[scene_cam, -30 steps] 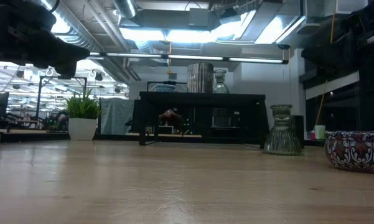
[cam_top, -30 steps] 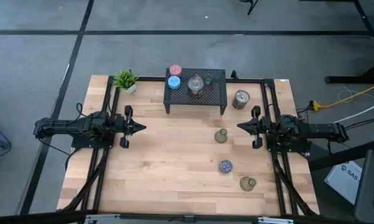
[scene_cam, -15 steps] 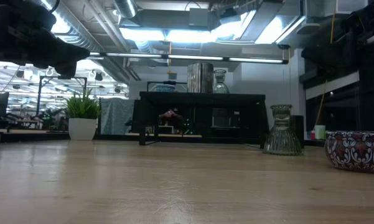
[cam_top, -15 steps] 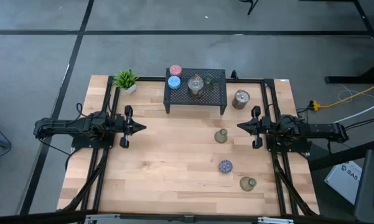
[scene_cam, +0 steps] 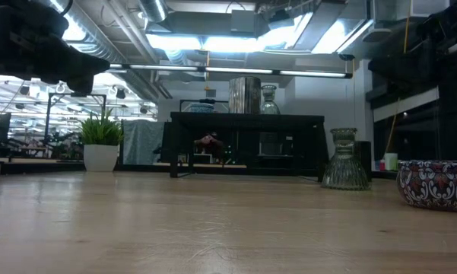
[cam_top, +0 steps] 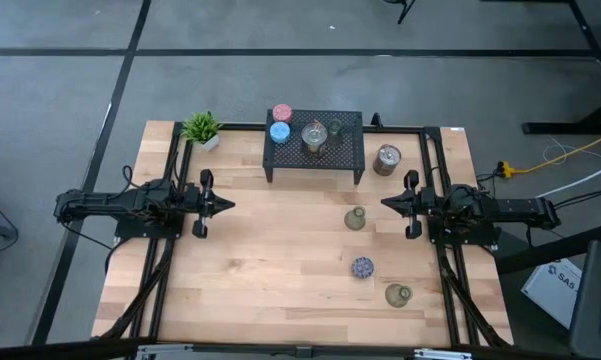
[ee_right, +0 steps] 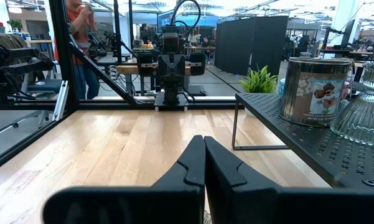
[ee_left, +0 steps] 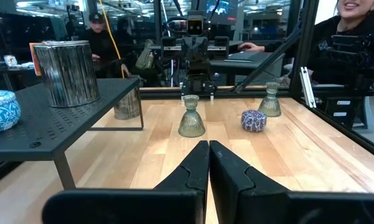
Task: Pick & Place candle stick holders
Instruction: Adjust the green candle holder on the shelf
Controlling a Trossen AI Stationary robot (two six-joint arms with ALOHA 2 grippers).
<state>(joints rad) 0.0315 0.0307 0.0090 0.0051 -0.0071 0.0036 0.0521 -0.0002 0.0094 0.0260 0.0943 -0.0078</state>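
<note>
Both arms are parked at the desk (cam_top: 280,290) edges, facing each other. Left hand (cam_top: 226,205) is pinched fully closed with nothing in it; same for the right hand (cam_top: 386,204).

The black mesh rack (cam_top: 352,150) sits beyond the gap between the two hands. It carries a pink holder (cam_top: 281,113), a light blue holder (cam_top: 279,131), a silver holder (cam_top: 315,137) and a clear glass holder (cam_top: 334,129).

A second silver holder (cam_top: 387,159) stands beside the rack, near the right hand. An olive glass holder (cam_top: 355,219) is just in front of that hand's fingertips. A speckled blue holder (cam_top: 362,267) and another olive holder (cam_top: 398,294) sit farther off on that same side. A potted plant (cam_top: 202,127) stands beyond the left hand.
</note>
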